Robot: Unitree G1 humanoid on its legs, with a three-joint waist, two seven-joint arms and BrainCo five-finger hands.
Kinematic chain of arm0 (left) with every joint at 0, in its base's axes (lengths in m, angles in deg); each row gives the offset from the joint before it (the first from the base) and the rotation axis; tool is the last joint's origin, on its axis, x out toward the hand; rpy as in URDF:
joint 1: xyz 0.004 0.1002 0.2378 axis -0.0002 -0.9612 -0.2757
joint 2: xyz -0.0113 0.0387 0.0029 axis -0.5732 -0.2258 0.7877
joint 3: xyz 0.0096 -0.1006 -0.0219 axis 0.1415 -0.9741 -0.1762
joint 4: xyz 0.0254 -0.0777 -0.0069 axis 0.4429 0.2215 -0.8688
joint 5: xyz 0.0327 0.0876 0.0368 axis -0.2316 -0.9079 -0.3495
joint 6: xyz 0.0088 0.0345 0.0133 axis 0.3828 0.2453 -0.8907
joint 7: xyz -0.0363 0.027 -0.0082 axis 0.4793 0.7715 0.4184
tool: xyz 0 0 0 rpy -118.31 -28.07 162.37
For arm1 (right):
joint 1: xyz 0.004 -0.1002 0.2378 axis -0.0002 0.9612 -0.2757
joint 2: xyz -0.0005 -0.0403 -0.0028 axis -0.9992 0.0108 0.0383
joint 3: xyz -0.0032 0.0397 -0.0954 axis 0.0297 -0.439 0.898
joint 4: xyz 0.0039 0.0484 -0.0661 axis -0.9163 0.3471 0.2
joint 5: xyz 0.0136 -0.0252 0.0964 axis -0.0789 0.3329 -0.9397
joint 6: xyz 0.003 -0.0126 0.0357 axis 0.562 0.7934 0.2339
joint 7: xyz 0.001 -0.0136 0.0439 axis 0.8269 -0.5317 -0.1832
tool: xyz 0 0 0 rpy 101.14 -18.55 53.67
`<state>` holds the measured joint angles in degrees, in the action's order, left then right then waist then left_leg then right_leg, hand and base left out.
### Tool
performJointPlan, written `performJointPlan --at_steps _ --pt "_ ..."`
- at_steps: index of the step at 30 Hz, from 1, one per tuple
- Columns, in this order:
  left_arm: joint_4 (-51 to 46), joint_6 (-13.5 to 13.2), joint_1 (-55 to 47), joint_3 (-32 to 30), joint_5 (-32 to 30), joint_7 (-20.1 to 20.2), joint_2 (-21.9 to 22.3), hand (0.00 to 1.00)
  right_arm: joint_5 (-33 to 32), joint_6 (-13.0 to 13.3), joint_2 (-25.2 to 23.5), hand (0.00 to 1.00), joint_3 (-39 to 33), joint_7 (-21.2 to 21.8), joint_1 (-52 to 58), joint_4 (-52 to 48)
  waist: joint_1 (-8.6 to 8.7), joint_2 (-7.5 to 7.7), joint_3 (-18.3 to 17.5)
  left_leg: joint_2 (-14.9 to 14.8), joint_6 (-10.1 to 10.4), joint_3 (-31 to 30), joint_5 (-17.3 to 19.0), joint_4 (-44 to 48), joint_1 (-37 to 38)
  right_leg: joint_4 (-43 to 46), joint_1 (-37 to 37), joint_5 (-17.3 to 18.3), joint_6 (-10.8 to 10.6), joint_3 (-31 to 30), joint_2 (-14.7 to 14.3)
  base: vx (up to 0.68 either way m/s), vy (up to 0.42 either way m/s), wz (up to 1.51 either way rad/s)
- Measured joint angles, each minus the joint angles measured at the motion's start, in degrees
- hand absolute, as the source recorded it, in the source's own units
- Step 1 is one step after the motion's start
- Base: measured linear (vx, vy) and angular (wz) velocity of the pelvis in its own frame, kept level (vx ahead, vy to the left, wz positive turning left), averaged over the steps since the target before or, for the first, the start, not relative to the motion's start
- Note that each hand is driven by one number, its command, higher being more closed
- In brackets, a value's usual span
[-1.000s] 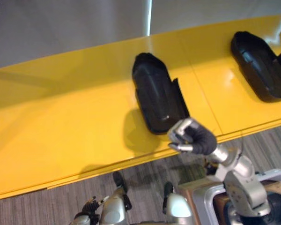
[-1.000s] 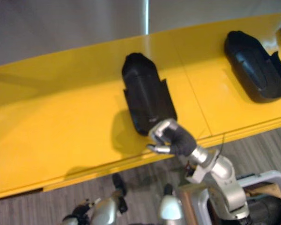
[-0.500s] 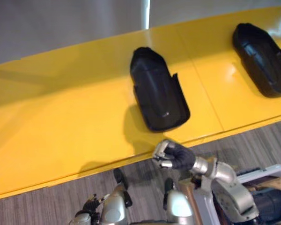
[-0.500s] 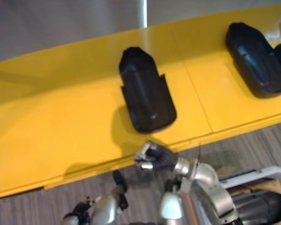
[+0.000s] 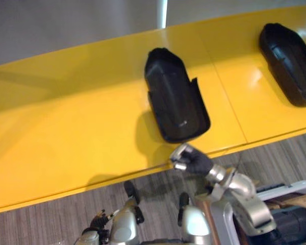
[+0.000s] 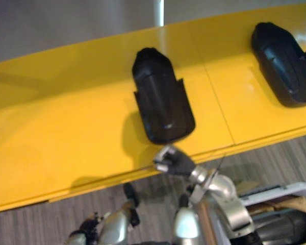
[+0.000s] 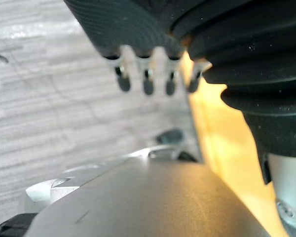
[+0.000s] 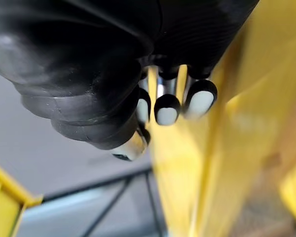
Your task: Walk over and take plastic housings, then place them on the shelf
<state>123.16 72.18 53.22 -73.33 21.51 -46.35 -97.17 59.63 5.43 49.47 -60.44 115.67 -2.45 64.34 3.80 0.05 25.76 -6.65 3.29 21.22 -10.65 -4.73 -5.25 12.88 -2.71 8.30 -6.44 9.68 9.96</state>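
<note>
A black plastic housing lies on the yellow shelf, its open end toward me. A second black housing lies farther right on the same shelf. My right hand hovers at the shelf's front edge, just below the near end of the middle housing, fingers curled and holding nothing; in the right wrist view its fingers curl in front of the yellow surface. My left hand hangs low over the floor at the lower left, fingers relaxed and holding nothing.
A seam crosses the shelf between the two housings. A grey wall rises behind the shelf. Grey striped floor lies in front of it. A white frame stands at the lower right.
My right hand has drawn back from the middle housing's near end to the shelf's front edge. The housing stays on the shelf. The camera has shifted slightly.
</note>
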Motion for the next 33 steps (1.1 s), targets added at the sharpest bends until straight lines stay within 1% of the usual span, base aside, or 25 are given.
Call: performJointPlan --at_steps 1,9,16,21,27,30,33 --pt "-0.2 0.1 -0.1 -0.1 0.0 0.0 0.0 0.0 0.4 0.0 0.1 1.0 -1.6 -0.7 0.0 0.0 0.01 0.0 0.0 0.0 0.0 0.0 0.0 0.0 0.0 0.0 0.0 0.0 0.0 0.0 0.0 0.0 0.0 0.0" --pt "-2.1 0.0 -0.5 -1.0 -0.1 -0.1 0.0 0.0 0.5 0.0 1.1 1.0 -7.8 -2.1 0.9 -1.0 0.17 0.13 0.1 -0.1 -0.1 0.0 -0.1 0.0 0.1 -0.3 0.7 -0.1 -0.1 0.0 -0.2 0.03 -0.009 0.0" --pt "-2.7 0.0 -0.5 -2.1 -0.1 -0.1 0.2 0.0 0.3 -0.1 1.4 1.0 -10.9 -1.7 0.9 -3.8 0.24 0.26 0.2 0.0 -0.1 0.1 0.0 0.0 0.2 -0.6 0.8 -0.1 -0.1 0.0 -0.1 0.01 -0.001 0.0" --pt "-3.2 0.0 -0.5 -2.3 -0.1 -0.1 0.2 0.0 -0.4 0.0 1.5 1.0 -10.9 0.3 0.7 -3.8 0.22 0.26 0.2 0.0 -0.1 0.0 0.0 0.0 0.2 -0.5 0.9 -0.1 -0.1 0.0 -0.1 0.0 0.0 0.0" --pt "-3.1 0.0 -0.5 -2.3 -0.1 -0.1 0.2 0.0 -0.8 -0.1 1.5 1.0 -9.8 2.1 -2.5 -3.0 0.15 0.25 0.2 0.1 -0.1 -0.2 0.0 0.0 0.2 -0.5 1.0 -0.1 -0.1 0.6 0.0 0.0 0.0 0.01" --pt "-3.2 0.0 -0.5 -2.3 -0.1 -0.1 0.3 0.0 -0.8 -0.5 1.5 1.0 -7.6 3.4 -3.7 -2.6 0.1 0.19 0.2 0.1 -0.1 -0.6 0.0 0.0 0.2 -0.6 1.4 -0.1 -0.1 1.0 0.0 0.01 -0.001 0.06" --pt "-3.2 0.1 -0.5 -2.3 -0.1 -0.1 0.3 0.0 -0.7 -1.5 1.5 1.0 -6.7 3.2 -4.1 -1.6 0.06 0.18 0.2 0.3 -0.1 -1.4 0.0 0.0 0.2 -0.6 1.8 0.0 0.0 1.5 0.1 0.02 -0.001 0.12"
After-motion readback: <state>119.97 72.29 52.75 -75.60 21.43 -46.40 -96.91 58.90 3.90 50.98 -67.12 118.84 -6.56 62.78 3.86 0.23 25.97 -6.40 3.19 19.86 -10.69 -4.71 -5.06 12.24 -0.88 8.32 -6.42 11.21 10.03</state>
